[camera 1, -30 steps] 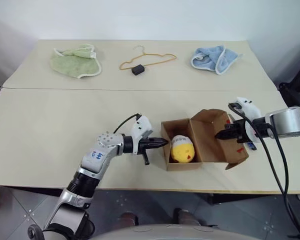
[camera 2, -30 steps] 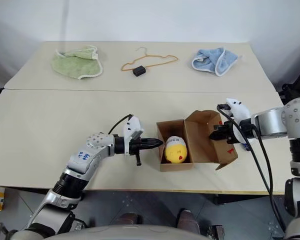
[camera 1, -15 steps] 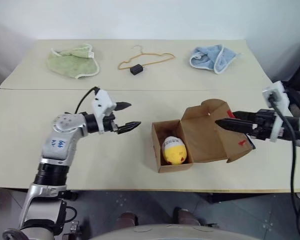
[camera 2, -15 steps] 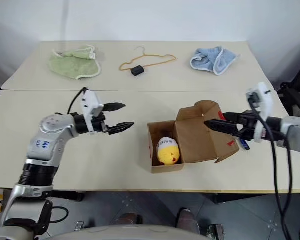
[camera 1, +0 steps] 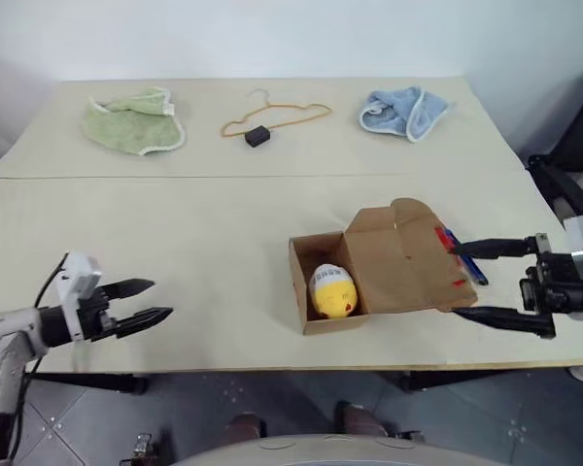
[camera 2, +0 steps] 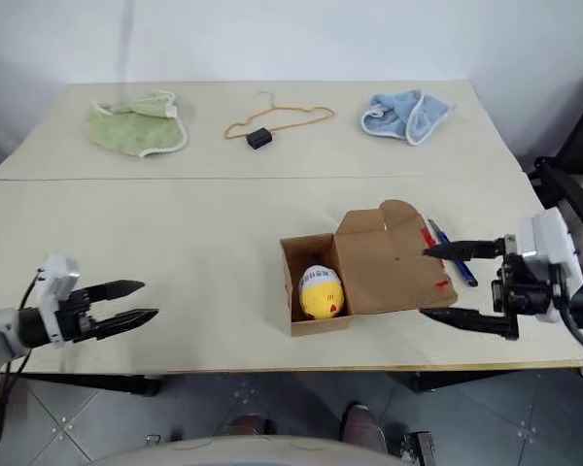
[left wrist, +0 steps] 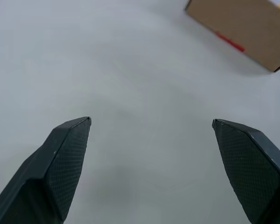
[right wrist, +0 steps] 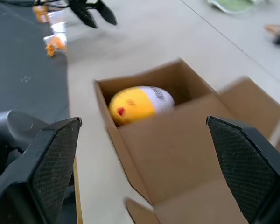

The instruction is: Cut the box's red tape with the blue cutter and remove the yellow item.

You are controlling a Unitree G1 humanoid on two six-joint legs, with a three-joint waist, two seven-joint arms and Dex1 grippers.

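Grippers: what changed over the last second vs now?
Both let go and pulled away. The left gripper, shut at the box's left wall, has opened and swung out toward the table's left front edge. The right gripper, shut on the lid flap, has opened and backed off to the right. Unchanged: box open, yellow item inside, blue cutter beside the flap.
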